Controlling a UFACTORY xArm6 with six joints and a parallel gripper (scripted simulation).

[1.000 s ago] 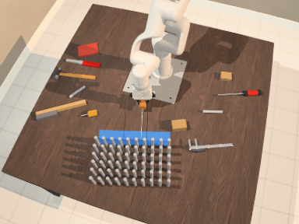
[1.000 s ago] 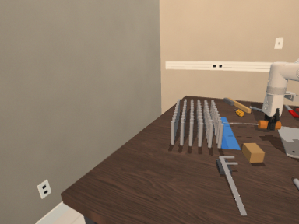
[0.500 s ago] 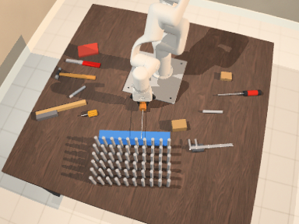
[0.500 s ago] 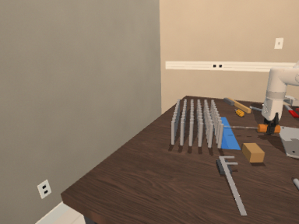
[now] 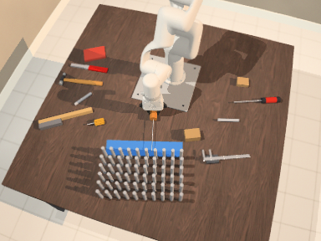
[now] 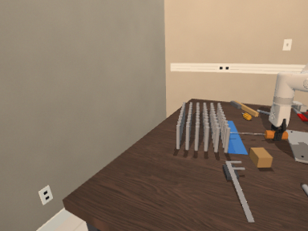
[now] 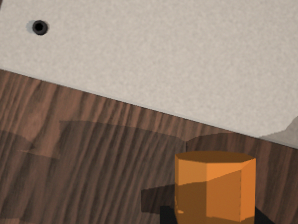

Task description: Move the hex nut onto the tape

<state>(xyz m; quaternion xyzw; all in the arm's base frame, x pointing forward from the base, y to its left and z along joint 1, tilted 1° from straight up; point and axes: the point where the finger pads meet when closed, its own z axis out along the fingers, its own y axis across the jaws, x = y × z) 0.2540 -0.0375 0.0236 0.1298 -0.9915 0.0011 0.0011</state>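
My gripper (image 5: 153, 112) is shut on the orange-brown handle of the hook pick (image 5: 153, 116). It holds the pick just in front of the arm's grey base plate (image 5: 167, 85). The pick's thin shaft (image 5: 152, 135) points toward the blue strip of tape (image 5: 144, 148) and its tip reaches the strip's edge. The handle also shows in the side view (image 6: 276, 135) and in the wrist view (image 7: 215, 185). The grid of upright grey spacers (image 5: 140, 172) stands right behind the strip. The hex nut is hidden among the spacers.
A tan block (image 5: 192, 134) and a grey caliper (image 5: 223, 157) lie right of the strip. A small yellow screwdriver (image 5: 96, 122), a wooden bar (image 5: 64, 117), a hammer (image 5: 80, 81), a marker (image 5: 89, 67) and a red wedge (image 5: 94, 53) lie to the left. A red screwdriver (image 5: 259, 100) lies far right.
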